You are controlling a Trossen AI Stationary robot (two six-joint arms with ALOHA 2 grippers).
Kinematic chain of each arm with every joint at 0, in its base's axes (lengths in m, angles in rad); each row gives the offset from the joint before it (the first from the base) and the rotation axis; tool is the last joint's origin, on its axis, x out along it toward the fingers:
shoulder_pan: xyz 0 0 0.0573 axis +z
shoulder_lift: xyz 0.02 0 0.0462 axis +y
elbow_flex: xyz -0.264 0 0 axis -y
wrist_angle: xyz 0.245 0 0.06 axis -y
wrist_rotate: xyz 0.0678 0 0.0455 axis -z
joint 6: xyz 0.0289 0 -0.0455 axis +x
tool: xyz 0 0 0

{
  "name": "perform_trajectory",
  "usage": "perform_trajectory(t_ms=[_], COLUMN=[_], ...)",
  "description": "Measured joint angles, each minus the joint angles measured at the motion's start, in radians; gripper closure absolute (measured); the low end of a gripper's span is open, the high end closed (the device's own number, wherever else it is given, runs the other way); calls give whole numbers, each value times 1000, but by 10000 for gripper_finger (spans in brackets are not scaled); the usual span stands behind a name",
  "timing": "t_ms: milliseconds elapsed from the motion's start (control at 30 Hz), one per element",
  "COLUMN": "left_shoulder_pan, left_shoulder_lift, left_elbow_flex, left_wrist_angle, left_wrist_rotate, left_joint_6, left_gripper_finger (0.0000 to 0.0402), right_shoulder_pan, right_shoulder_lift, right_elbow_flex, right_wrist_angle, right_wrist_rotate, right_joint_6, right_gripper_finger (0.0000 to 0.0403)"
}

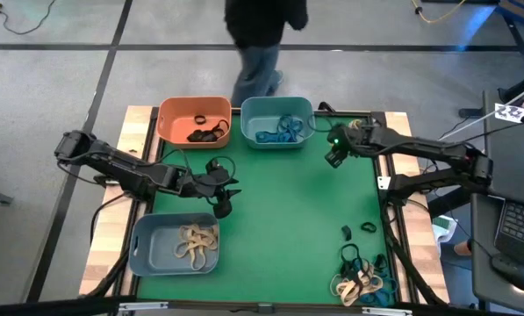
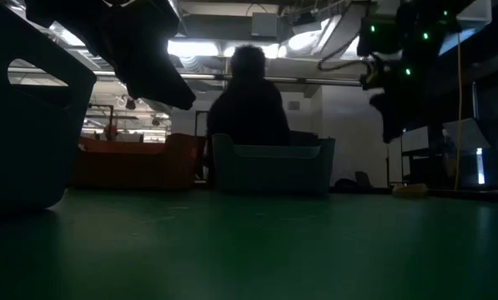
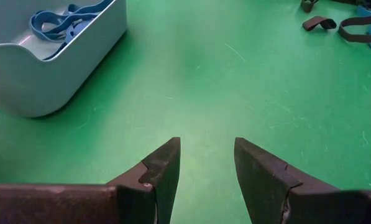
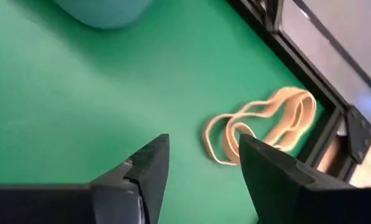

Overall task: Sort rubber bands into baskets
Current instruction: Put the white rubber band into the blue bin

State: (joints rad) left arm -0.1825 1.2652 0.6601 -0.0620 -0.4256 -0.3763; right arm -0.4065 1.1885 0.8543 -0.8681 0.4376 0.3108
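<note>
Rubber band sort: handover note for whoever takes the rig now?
Left tool: open, empty, over the mat by the grey-blue basket.
Right tool: open, empty, beside the teal basket; tan bands lie on the mat just under it.
Done: black bands in the orange basket, blue bands in the teal one, tan bands in the grey-blue one.
Left: mixed pile at the mat's near right corner, plus the loose tan ones.

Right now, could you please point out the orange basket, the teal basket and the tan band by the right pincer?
orange basket (image 1: 167, 109): high view, rim.
teal basket (image 1: 247, 118): high view, left wall.
tan band (image 4: 284, 106): right wrist view, upper loop.
</note>
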Motion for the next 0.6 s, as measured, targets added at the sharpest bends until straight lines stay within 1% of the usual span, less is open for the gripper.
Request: perform_trajectory(t_ms=[133,300,433,533,600], left_shoulder_pan=[0,0,0,0,0], left_shoulder_lift=[0,0,0,0,0], left_elbow_flex=[0,0,0,0,0], left_wrist_angle=[0,0,0,0,0], left_wrist_rotate=[0,0,0,0,0], left_joint_6=[-8,-10,-10,-14,-14], left_gripper_finger=[253,253,252,252,253], right_shoulder_pan=[-7,-67,-135,-178,-198], right_shoulder_lift=[0,22,67,109,136], right_elbow_flex=[-83,-151,-175,-179,-179], right_wrist_angle=[71,177,226,228,230], right_wrist_rotate=[14,-50,-85,-120,-121], right_joint_6=[31,33,22,2,-1], right_gripper_finger=[222,235,244,248,249])
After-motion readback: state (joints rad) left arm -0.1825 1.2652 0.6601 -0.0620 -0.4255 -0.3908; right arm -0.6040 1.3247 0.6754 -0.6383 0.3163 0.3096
